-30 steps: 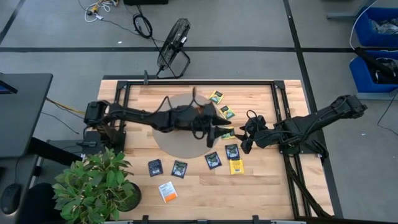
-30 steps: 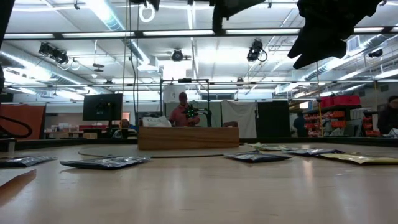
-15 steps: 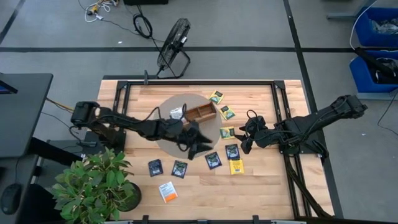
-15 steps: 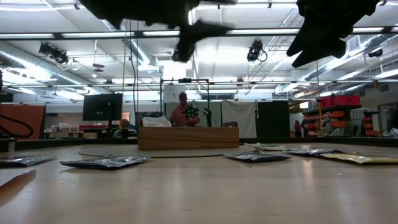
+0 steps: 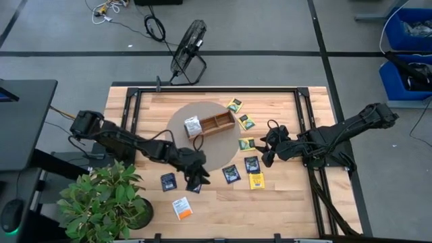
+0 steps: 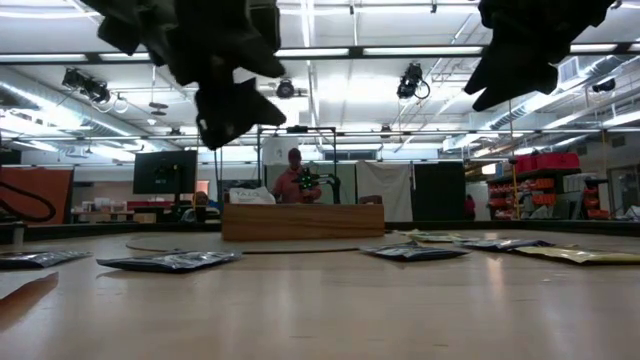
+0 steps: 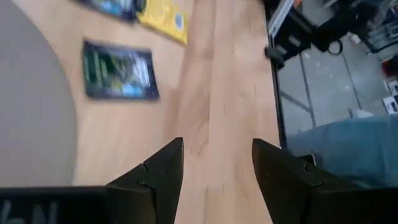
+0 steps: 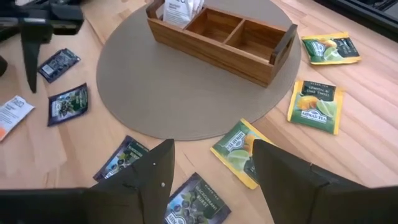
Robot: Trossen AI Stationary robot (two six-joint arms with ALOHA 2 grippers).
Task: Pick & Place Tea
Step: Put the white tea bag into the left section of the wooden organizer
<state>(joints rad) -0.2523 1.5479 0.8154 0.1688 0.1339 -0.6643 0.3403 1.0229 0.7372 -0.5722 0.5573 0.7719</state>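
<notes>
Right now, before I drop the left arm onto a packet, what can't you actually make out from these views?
- Dark packet under the left gripper: covered by it in the high view.
- Inside of the wooden tray: hidden by its side wall in the low view.
- White packets in the tray's end compartment: cut off by the right wrist picture's edge.
- Packet print: blurred in the left wrist view.
</notes>
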